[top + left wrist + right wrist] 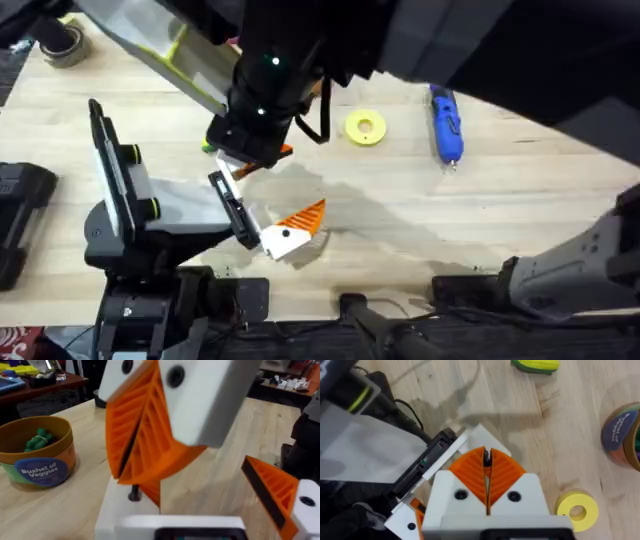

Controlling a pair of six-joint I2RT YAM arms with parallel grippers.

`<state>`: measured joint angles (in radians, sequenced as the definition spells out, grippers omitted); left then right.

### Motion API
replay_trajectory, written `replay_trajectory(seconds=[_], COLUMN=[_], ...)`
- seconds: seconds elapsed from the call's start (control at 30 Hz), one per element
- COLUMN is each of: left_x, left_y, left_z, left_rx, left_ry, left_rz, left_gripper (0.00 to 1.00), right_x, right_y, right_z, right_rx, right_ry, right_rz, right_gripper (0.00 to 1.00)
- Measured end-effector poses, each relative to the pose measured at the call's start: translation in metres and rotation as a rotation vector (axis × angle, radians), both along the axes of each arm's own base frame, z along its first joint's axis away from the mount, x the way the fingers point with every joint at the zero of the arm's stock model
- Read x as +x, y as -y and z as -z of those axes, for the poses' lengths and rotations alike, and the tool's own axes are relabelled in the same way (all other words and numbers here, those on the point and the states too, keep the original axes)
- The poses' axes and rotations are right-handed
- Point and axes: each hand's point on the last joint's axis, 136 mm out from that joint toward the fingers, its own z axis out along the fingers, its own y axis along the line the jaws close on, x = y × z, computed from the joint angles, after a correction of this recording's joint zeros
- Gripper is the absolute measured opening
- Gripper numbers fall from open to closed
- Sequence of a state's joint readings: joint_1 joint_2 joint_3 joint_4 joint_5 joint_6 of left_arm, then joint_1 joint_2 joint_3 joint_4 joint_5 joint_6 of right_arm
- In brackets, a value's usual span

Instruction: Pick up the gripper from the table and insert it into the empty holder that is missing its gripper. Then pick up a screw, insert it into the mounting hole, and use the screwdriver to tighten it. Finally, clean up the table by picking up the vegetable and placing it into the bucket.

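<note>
My right gripper [486,462] reaches across to the left arm's tip, its orange ribbed fingers [145,435] shut on a small dark screw [134,493]. The screw stands upright on the white holder [127,512]; an orange piece [151,491] shows just behind it. My left gripper [200,482] is open, its other orange finger [270,487] well apart. From overhead, the right gripper [250,158] hangs over the left gripper [293,230]. The blue screwdriver [446,122] lies at the back right. The yellow-green vegetable [536,365] lies on the table. The bucket [37,455] holds dark green pieces.
A yellow disc [365,127] lies left of the screwdriver and shows near my right gripper [576,509]. A tape roll [62,45] sits at the far left corner. A black block [20,215] stands at the left edge. The right arm looms large and dark across the back.
</note>
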<state>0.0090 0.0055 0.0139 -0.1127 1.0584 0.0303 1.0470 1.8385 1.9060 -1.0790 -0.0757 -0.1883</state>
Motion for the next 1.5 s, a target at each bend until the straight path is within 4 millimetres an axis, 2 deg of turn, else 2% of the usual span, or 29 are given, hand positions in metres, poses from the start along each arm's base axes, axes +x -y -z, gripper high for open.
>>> replay_trajectory(seconds=[0.83, 1.07, 1.5], left_x=[0.000, 0.000, 0.000], left_y=[0.000, 0.000, 0.000], left_z=[0.000, 0.000, 0.000], left_rx=[0.000, -0.005, -0.006], left_ry=[0.000, -0.011, -0.013], left_rz=[0.000, 0.000, 0.000], left_gripper=[0.986, 0.986, 0.986], right_x=[-0.005, -0.003, -0.004], right_y=[-0.002, -0.006, -0.006], right_z=[0.001, 0.015, 0.015], right_rx=[-0.004, -0.030, -0.031], right_ry=[-0.002, -0.017, -0.018], right_rz=[-0.013, -0.013, -0.013], right_gripper=[0.005, 0.005, 0.005])
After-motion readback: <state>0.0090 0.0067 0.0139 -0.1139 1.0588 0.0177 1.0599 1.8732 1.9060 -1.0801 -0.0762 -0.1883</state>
